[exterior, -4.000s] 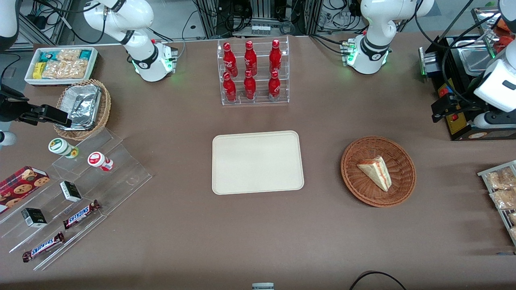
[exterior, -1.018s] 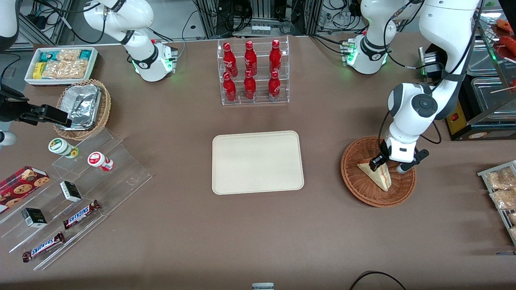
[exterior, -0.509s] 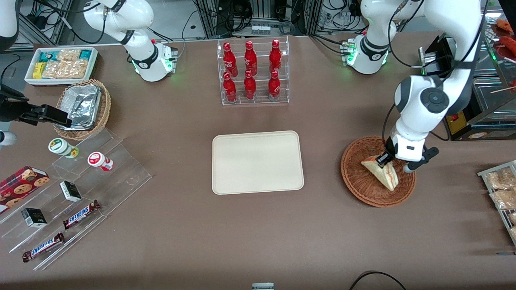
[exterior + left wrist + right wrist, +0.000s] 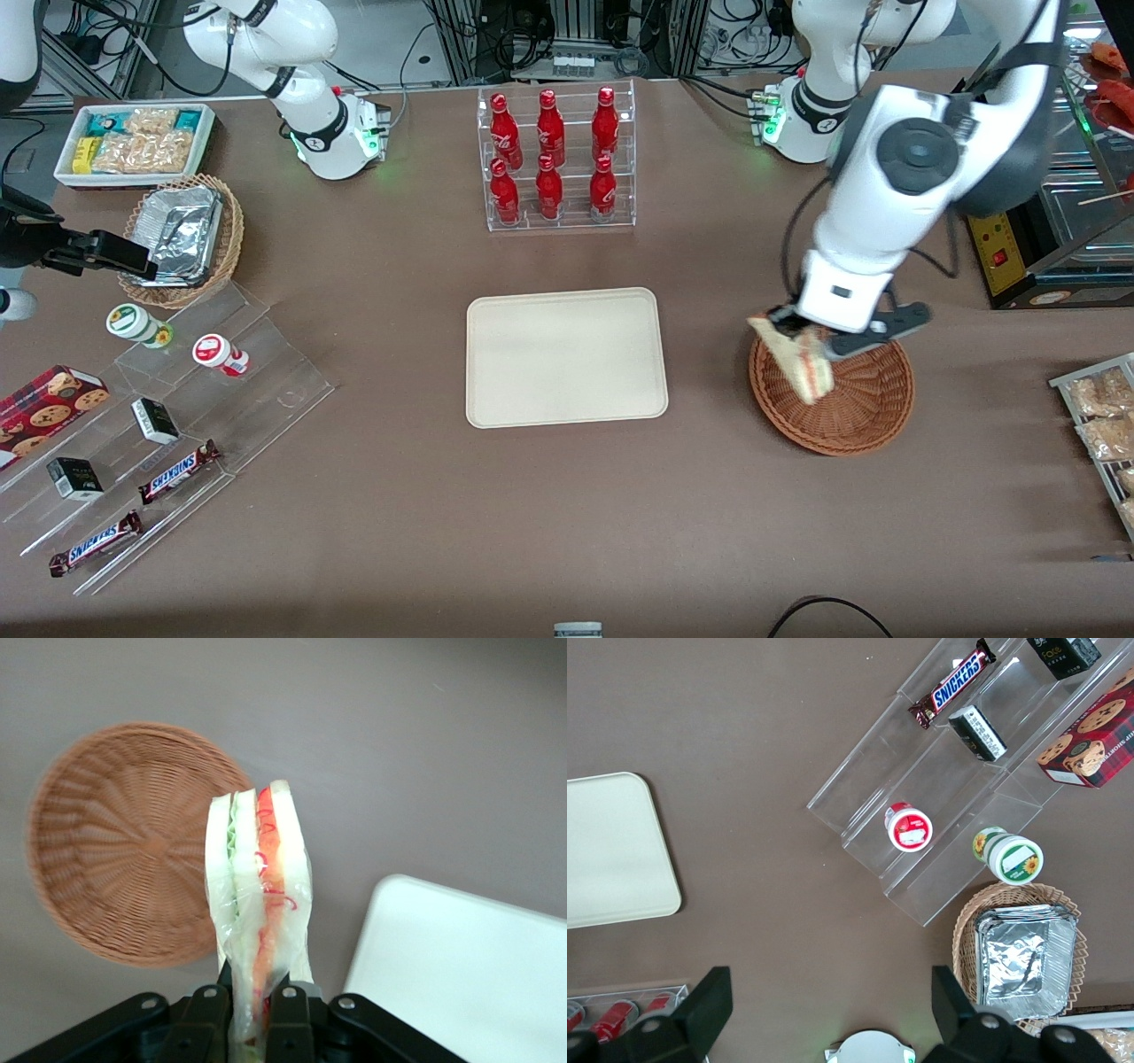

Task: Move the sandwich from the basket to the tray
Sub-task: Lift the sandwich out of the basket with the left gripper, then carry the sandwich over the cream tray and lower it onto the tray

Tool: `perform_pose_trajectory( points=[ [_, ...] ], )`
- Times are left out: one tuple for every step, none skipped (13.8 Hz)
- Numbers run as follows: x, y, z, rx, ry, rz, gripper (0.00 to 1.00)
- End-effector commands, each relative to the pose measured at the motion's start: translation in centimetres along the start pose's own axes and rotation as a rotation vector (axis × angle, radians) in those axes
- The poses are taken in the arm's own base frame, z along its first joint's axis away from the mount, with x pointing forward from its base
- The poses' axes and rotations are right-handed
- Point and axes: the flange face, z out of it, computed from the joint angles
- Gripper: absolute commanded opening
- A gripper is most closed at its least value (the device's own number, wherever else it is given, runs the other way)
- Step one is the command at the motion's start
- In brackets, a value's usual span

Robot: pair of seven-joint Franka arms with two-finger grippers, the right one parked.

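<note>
My left gripper (image 4: 802,341) (image 4: 252,1014) is shut on the sandwich (image 4: 796,361) (image 4: 259,895), a wrapped wedge of pale bread with red-orange and green filling. It hangs in the air above the rim of the reddish-brown wicker basket (image 4: 855,399) (image 4: 124,846), on the side toward the tray. The basket has nothing in it. The cream-beige tray (image 4: 565,356) (image 4: 469,979) lies flat in the middle of the table, apart from the basket, and is bare.
A clear rack of red bottles (image 4: 554,159) stands farther from the front camera than the tray. A black appliance (image 4: 1045,221) and a rack of bagged snacks (image 4: 1099,425) sit at the working arm's end. Clear snack steps (image 4: 177,416) lie toward the parked arm's end.
Within the last second the gripper has lifted the sandwich out of the basket and carried it toward the tray. The basket is now bare.
</note>
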Motion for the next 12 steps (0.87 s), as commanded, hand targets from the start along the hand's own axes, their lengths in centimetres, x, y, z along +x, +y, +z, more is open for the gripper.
perform_pose_trajectory(
  points=[
    [-2.7, 6.3, 1.7, 0.014, -0.024, 0.095, 0.00],
    [-4.2, 8.0, 2.8, 0.018, -0.035, 0.129, 0.00],
    [-5.6, 10.2, 4.2, 0.017, -0.044, 0.168, 0.00],
    [-6.7, 12.7, 5.2, 0.008, -0.039, 0.207, 0.00],
    [-7.4, 14.5, 6.4, 0.009, -0.046, 0.227, 0.00],
    [-7.7, 16.1, 7.9, 0.010, -0.055, 0.227, 0.00],
    [-8.3, 17.8, 9.0, 0.010, -0.057, 0.244, 0.00],
    [-9.6, 19.4, 10.1, 0.025, -0.048, 0.276, 0.00],
    [-9.8, 20.0, 11.5, 0.034, -0.046, 0.285, 0.00],
    [-10.1, 21.1, 12.5, 0.012, -0.031, 0.299, 0.00],
    [-11.0, 22.4, 13.9, -0.010, -0.022, 0.315, 0.00],
    [-11.8, 23.5, 15.2, -0.030, -0.010, 0.331, 0.00]
  ],
)
